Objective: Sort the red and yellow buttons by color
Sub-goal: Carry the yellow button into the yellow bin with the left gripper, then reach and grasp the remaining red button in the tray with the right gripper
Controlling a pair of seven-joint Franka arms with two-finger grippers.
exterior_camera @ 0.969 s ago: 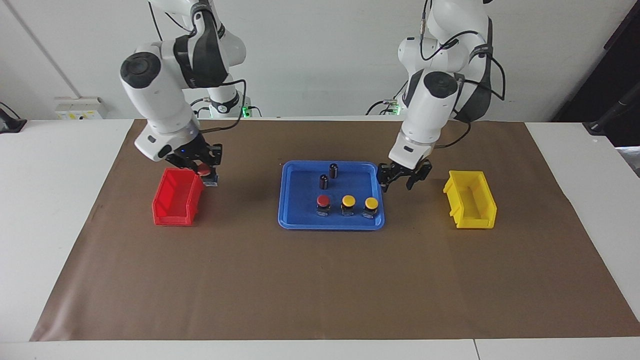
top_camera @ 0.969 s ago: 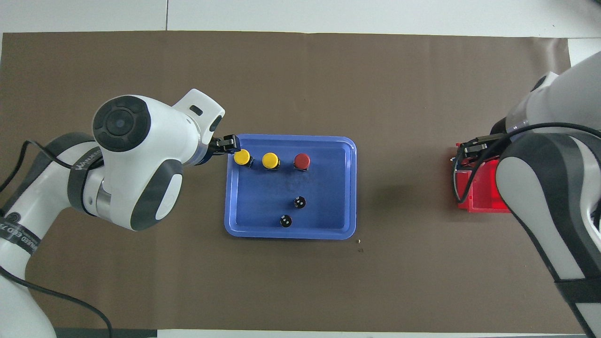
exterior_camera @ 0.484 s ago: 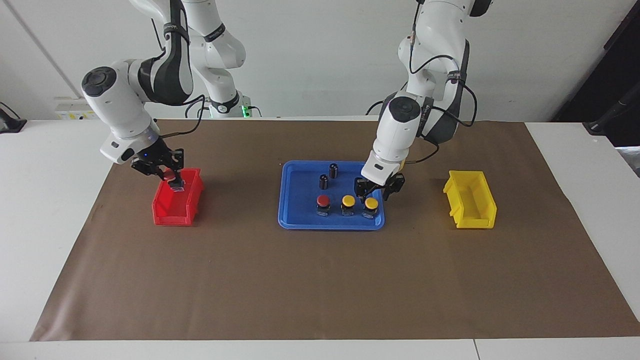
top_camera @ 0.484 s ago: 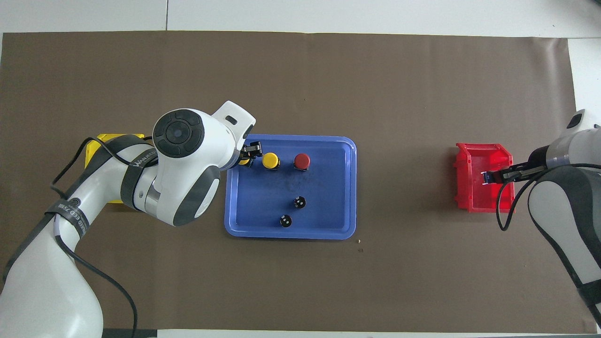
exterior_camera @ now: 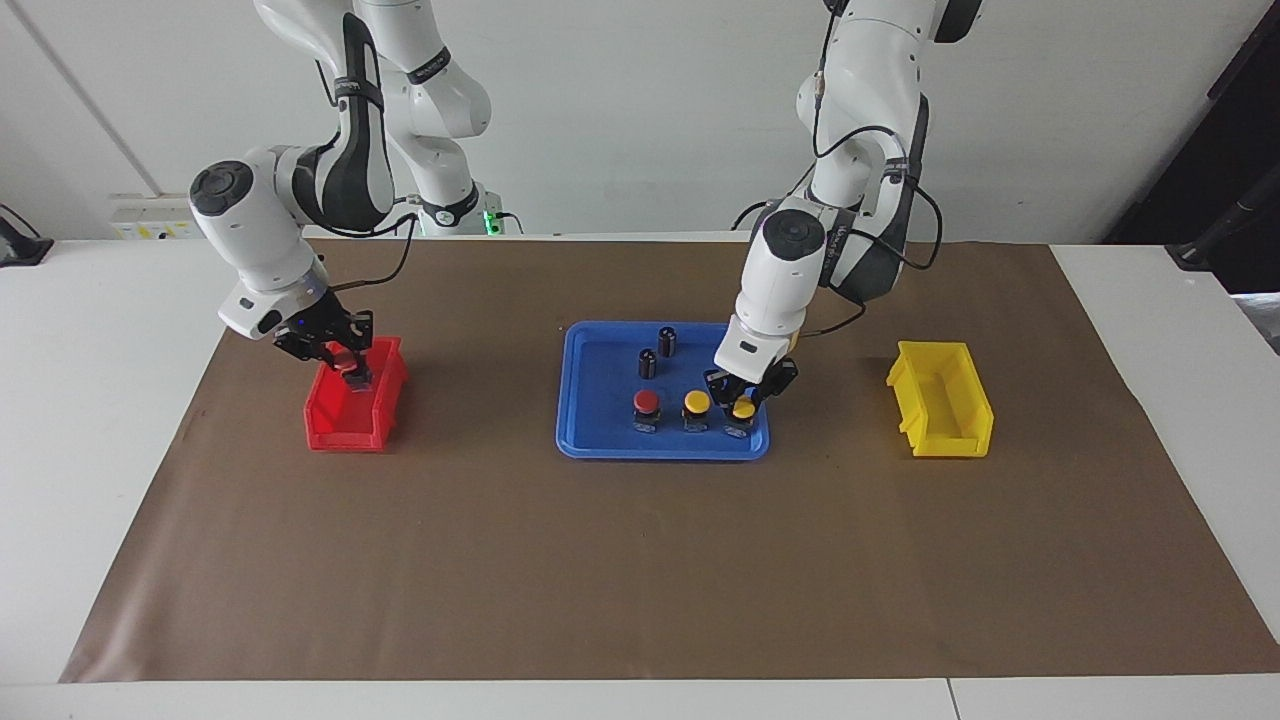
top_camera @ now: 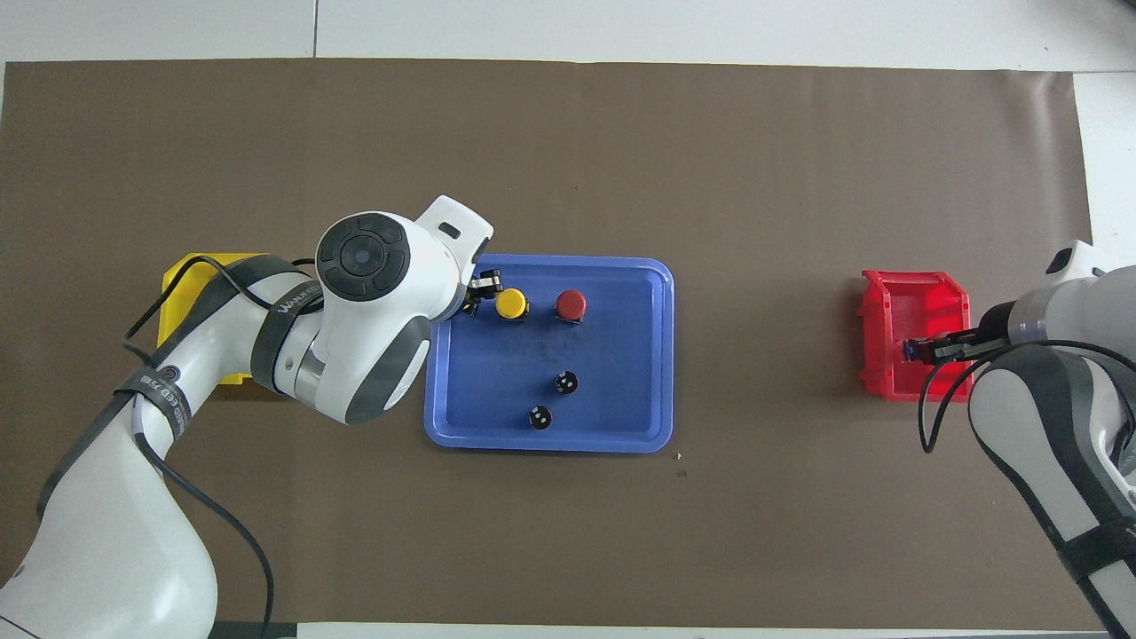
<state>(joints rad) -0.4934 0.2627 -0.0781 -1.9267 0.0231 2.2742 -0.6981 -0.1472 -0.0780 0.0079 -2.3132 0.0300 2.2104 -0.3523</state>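
Observation:
On the blue tray (exterior_camera: 600, 385) (top_camera: 621, 355) a red button (exterior_camera: 646, 403) (top_camera: 570, 303) and two yellow buttons stand in a row. My left gripper (exterior_camera: 743, 392) (top_camera: 479, 293) is low over the yellow button (exterior_camera: 743, 408) at the row's end toward the left arm, open, with a finger on each side of its cap. The overhead view hides that button. The middle yellow button (exterior_camera: 697, 403) (top_camera: 510, 303) stands free. My right gripper (exterior_camera: 345, 362) (top_camera: 921, 351) is shut on a second red button (exterior_camera: 346, 359) and holds it low in the red bin (exterior_camera: 340, 420) (top_camera: 914, 302).
Two small dark capless cylinders (exterior_camera: 667, 341) (exterior_camera: 648, 362) (top_camera: 566, 382) (top_camera: 539, 416) stand on the tray, nearer to the robots than the buttons. A yellow bin (exterior_camera: 940, 412) (top_camera: 191, 275) sits toward the left arm's end, partly under that arm in the overhead view. Brown paper covers the table.
My right gripper carried the red button from beside the red bin to over it, then down into it. My left gripper moved from the tray's edge and came down around the end yellow button.

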